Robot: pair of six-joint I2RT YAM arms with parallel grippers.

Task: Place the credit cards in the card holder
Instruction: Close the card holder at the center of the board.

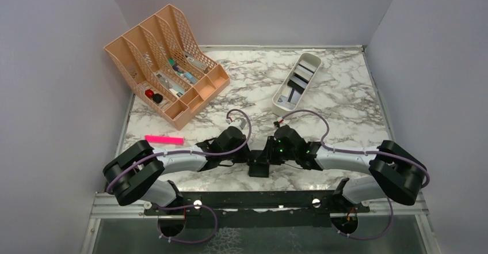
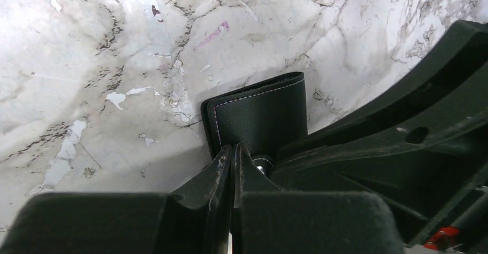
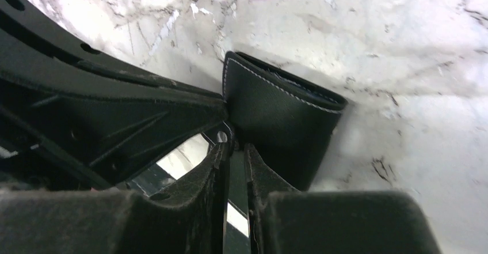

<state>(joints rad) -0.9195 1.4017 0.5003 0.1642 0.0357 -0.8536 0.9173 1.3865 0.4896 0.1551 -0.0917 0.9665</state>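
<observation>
The black leather card holder [image 1: 259, 167] with white stitching stands on the marble between both arms, near the front edge. My left gripper [image 2: 234, 149] is shut, its tips pinching the holder's [image 2: 259, 113] near edge. My right gripper [image 3: 236, 147] comes at the holder [image 3: 282, 116] from the other side. Its jaws stand a narrow crack apart. The holder lies just beyond those fingers. Credit cards [image 1: 296, 81], grey, white and dark, lie in a white tray at the back right.
The white tray [image 1: 313, 58] lies diagonally at the back right. A peach mesh desk organizer [image 1: 167, 64] with small items fills the back left. A pink marker [image 1: 164, 140] lies beside the left arm. Grey walls close in three sides.
</observation>
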